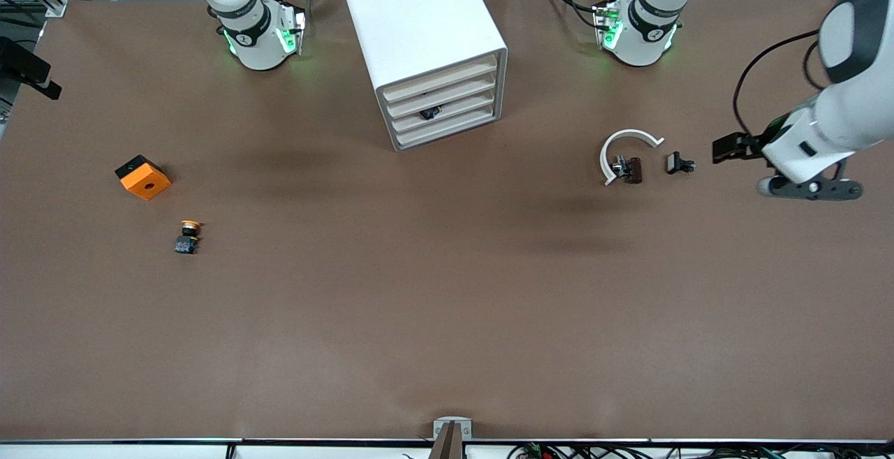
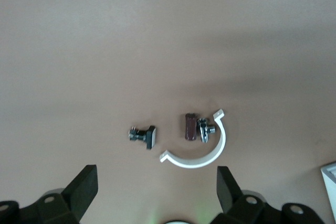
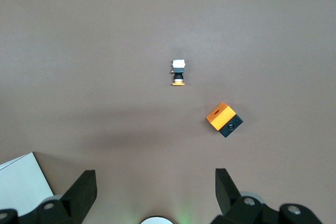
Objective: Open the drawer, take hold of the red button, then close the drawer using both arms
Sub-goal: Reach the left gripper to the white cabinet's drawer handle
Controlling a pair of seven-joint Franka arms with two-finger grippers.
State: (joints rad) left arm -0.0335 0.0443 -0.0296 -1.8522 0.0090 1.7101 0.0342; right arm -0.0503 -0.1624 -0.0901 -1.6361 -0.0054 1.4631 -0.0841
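The white cabinet (image 1: 419, 33) stands between the two arm bases, its four beige drawer fronts (image 1: 461, 104) all flush. At the third drawer from the top shows a small dark thing (image 1: 429, 113); I cannot tell whether it is the button, and no red cap shows. My left gripper (image 1: 810, 188) hangs open and empty high over the left arm's end of the table, its fingers (image 2: 84, 187) wide apart. The right gripper (image 3: 156, 195) is open and empty too, above the right arm's end, and the front view shows it at its left edge.
An orange cube (image 1: 143, 177) and an orange-capped button (image 1: 187, 235) lie toward the right arm's end. Toward the left arm's end lie a white half ring (image 1: 625, 148), a brown part (image 1: 633, 170) and a small black part (image 1: 677, 163).
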